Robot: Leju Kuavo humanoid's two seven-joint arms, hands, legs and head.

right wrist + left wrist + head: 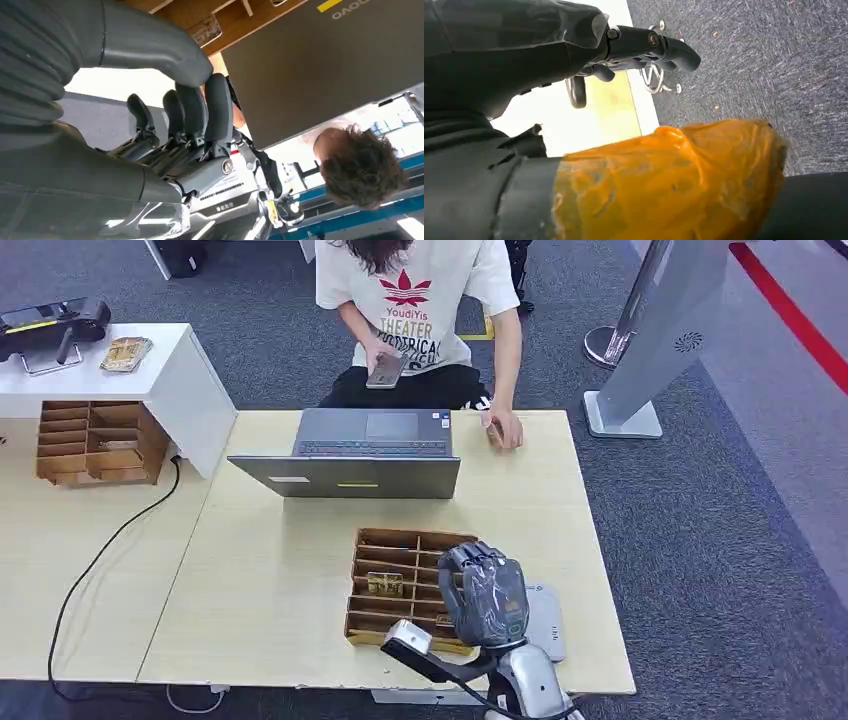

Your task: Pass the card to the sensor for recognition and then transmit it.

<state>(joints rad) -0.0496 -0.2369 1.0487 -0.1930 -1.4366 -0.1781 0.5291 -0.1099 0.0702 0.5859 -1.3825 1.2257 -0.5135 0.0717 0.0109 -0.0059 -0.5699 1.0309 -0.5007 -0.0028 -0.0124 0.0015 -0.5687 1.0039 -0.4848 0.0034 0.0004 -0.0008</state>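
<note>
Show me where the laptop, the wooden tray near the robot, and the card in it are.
laptop (372,432): head view, on its keyboard.
wooden tray (400,540): head view, far rim.
card (385,584): head view, its middle.

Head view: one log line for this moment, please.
right hand: over wooden tray, holds nothing | card: in tray | left hand: beside table edge, holds nothing | person: at laptop

Open laptop, seated person, black cable
</note>
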